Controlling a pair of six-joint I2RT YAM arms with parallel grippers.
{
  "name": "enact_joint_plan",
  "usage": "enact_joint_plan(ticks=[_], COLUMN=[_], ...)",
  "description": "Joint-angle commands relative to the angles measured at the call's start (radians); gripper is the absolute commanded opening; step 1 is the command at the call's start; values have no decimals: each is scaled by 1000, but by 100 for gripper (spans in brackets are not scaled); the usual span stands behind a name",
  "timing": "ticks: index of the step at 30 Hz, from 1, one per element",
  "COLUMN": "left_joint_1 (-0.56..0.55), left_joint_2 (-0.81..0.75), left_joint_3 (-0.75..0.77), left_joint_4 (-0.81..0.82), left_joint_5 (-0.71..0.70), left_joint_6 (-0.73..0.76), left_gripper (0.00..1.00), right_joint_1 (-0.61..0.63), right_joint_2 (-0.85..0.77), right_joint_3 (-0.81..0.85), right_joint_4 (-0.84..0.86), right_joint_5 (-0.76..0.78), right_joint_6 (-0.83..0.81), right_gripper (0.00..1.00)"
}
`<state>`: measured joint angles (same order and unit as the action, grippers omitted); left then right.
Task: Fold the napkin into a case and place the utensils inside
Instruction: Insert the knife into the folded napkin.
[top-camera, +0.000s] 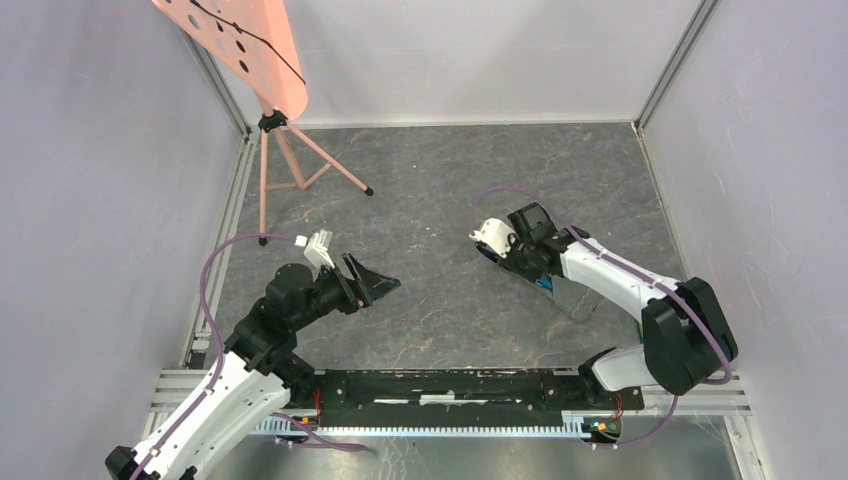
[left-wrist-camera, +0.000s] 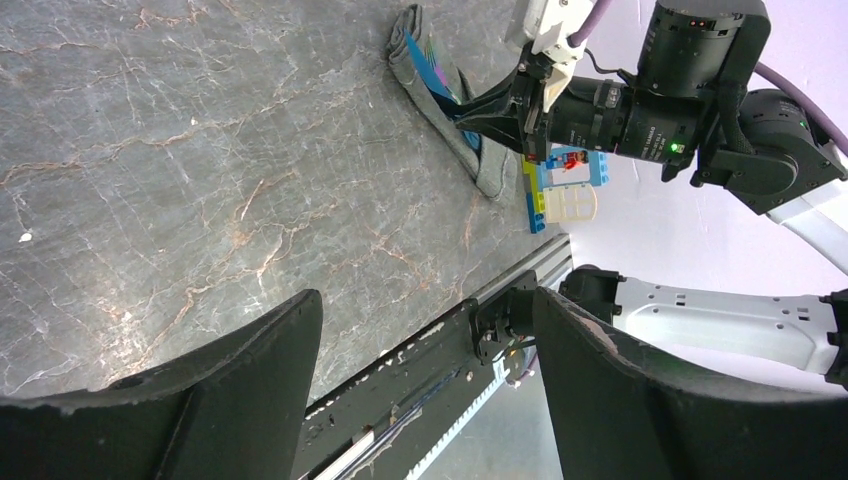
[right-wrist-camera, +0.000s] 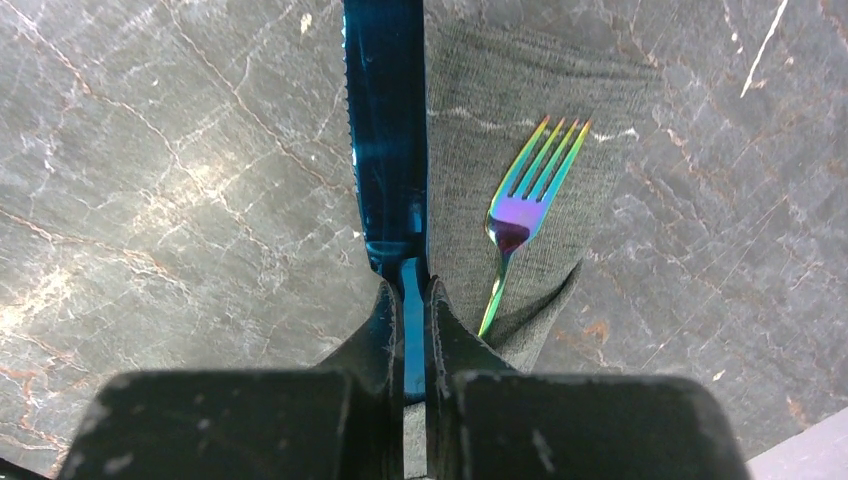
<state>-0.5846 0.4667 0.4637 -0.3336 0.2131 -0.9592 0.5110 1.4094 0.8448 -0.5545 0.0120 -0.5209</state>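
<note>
From above, my left gripper (top-camera: 372, 283) hangs on the left side of the floor (top-camera: 440, 180). Its jaws are spread wide and hold nothing. My right gripper (top-camera: 535, 272) is on the right side, tipped down over the case (top-camera: 572, 302). The case is the folded grey cloth lying on the right, a bit toward the near edge. So the right arm is right on top of the job, and the left arm is well apart from it.

In the left wrist view I look out between my two wide fingers. The case is far off, long and thin, with the right gripper at it. A toy block (left-wrist-camera: 560, 195) lies just beside the case.

In the right wrist view, the jaws are squeezed tight on a blue knife (right-wrist-camera: 385, 130). The knife points straight away from the fingers. It runs the same way as the long side of the case, along the edge of the cloth. I cannot tell if it touches. A rainbow fork (right-wrist-camera: 520, 205) lies on the cloth with its handle tucked under a fold. I think the knife must slide sideways, toward the fork.
</note>
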Motion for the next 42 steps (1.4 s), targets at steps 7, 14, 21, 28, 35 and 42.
enact_joint_plan(ticks=[7, 14, 21, 28, 35, 42], left_joint_1=[3, 2, 2, 2, 2, 3], left_joint_2=[1, 3, 12, 9, 10, 12], left_joint_3=[-5, -6, -11, -16, -19, -22], left_joint_4=[51, 55, 69, 71, 74, 78], left_joint_5=[40, 45, 57, 60, 65, 67], left_joint_6=[51, 54, 53, 53, 51, 50], left_gripper=[84, 84, 84, 84, 84, 84], right_joint_1=[-42, -70, -97, -100, -103, -111], right_joint_2=[-86, -137, -161, -155, -141, -115], right_joint_3=[-84, -116, -136, -145, -145, -143], right_joint_4=[24, 9, -9, -21, -37, -40], right_joint_5=[26, 51, 68, 94, 124, 130], right_joint_6=[54, 62, 68, 79, 89, 96], right_gripper=[0, 0, 0, 0, 0, 0])
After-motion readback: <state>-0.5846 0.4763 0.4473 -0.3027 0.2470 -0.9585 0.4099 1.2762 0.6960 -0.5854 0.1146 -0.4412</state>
